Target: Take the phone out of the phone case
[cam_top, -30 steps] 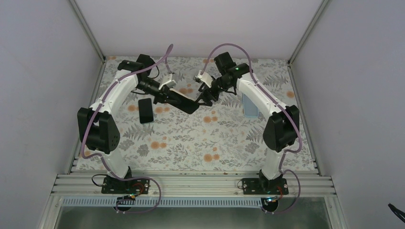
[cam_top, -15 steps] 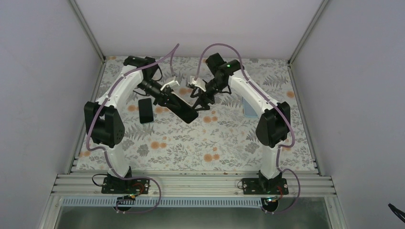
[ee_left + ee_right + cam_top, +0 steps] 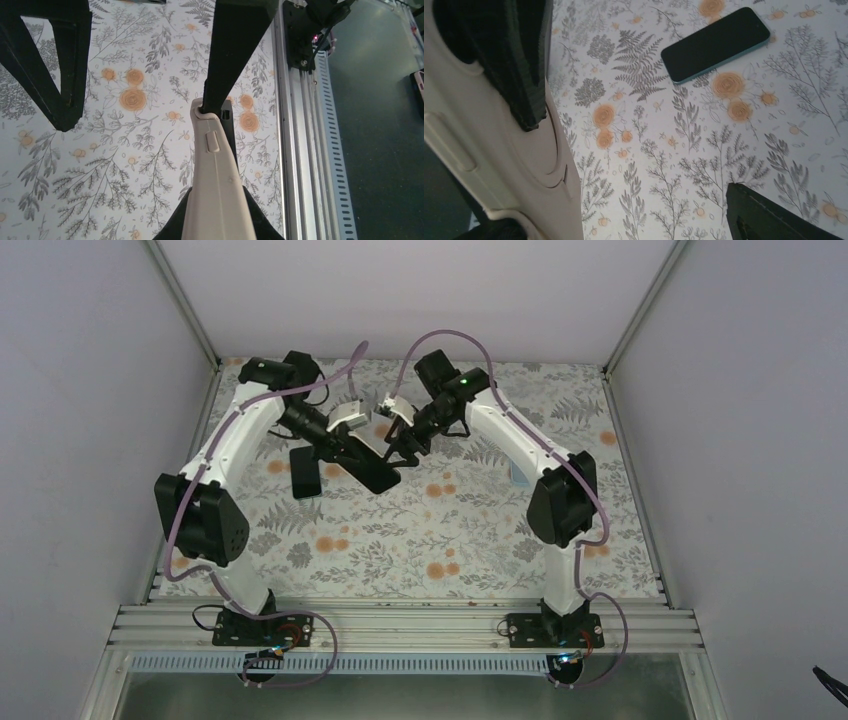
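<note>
Over the far middle of the flower-printed surface (image 3: 450, 540) the two arms meet, with a cream phone case (image 3: 215, 190) raised between them. From above the case reads as a dark slab slanting from the left arm toward the right.

The left claw (image 3: 137, 115) is nearly closed, with the case pinched between its fingers. One finger lies across the case's rounded cut-out, and the other presses from the opposite side.

The right claw (image 3: 631, 157) is spread wide. The tip of one finger touches the end of the case beside a raised side button, while the other sits well apart from it. The left claw bears the case's weight.

The phone (image 3: 715, 44) lies flat on the left side of the surface. Its dark screen faces up, a teal edge shows, and it is out of the case and apart from both claws.
</note>
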`<action>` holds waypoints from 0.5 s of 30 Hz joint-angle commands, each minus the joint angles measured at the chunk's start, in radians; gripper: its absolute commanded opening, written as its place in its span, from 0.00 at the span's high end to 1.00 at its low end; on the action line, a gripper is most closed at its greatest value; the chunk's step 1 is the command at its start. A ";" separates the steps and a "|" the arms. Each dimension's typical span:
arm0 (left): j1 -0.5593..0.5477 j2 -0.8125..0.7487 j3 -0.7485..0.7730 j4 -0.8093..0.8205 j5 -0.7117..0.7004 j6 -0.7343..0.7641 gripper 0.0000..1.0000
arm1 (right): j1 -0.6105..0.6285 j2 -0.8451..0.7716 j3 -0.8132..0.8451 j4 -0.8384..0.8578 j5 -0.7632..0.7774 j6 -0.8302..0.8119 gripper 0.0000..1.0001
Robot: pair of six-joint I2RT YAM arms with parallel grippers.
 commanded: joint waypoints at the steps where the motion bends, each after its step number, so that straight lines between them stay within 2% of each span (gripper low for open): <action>1: -0.069 -0.012 -0.016 0.253 0.263 -0.028 0.98 | 0.169 0.011 0.089 0.324 -0.426 0.188 0.13; 3: -0.068 -0.021 -0.005 0.244 0.275 -0.023 0.98 | 0.169 0.024 0.113 0.327 -0.482 0.188 0.10; 5: -0.068 -0.024 0.021 0.233 0.281 -0.018 0.98 | 0.179 0.047 0.143 0.306 -0.516 0.179 0.12; 8: -0.052 -0.017 0.080 0.184 0.272 0.004 0.98 | 0.200 0.053 0.160 0.286 -0.506 0.142 0.34; 14: -0.011 -0.008 0.139 0.143 0.257 0.019 0.98 | 0.194 0.006 0.125 0.276 -0.445 0.109 0.67; 15: -0.008 -0.010 0.144 0.143 0.250 0.017 0.98 | 0.188 -0.006 0.114 0.280 -0.435 0.108 0.77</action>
